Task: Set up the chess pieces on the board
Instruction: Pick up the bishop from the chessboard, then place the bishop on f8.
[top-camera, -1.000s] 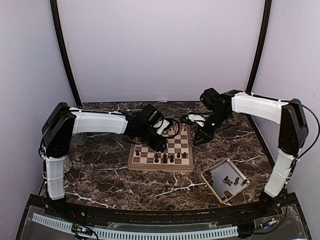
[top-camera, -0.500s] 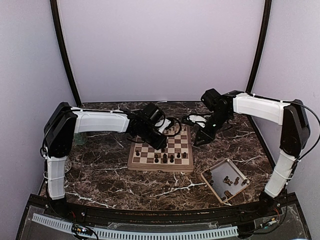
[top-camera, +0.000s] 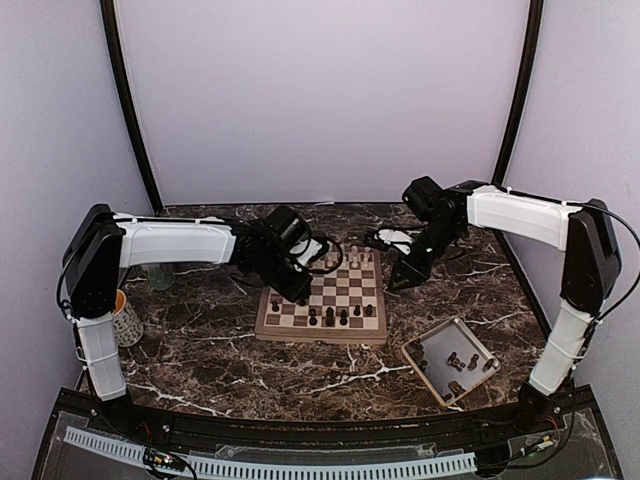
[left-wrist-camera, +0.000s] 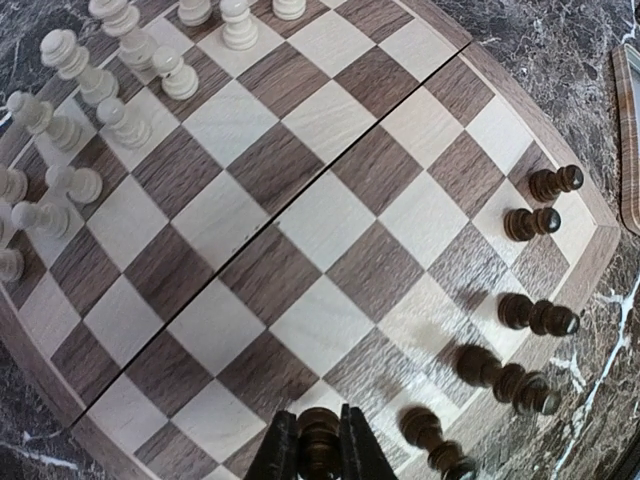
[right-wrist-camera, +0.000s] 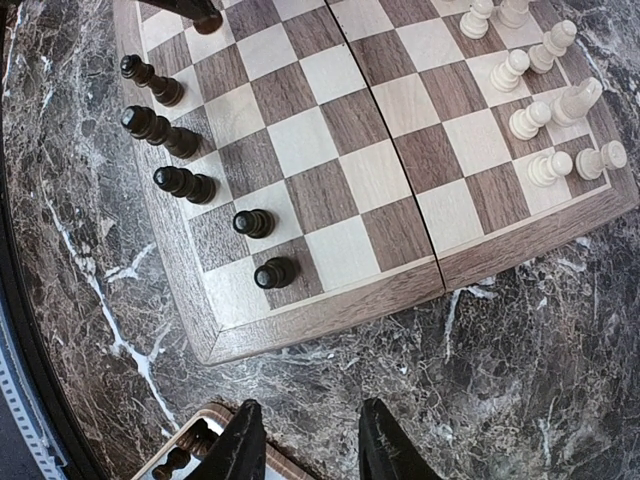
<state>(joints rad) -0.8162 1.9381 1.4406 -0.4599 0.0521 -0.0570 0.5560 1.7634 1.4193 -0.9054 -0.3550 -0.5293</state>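
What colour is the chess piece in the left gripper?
Dark brown. The chess piece in the left gripper shows best in the left wrist view.

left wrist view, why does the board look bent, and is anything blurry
Left wrist: the wide-angle lens bows the board edges; the dark chess piece in the left gripper is sharp. Right wrist: milder bowing, crisp. Top external: softer, pieces tiny.

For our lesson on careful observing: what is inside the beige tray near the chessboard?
The tray holds a few loose dark chess pieces, too small to count surely. In the right wrist view only its corner shows, partly hidden behind the right fingers.
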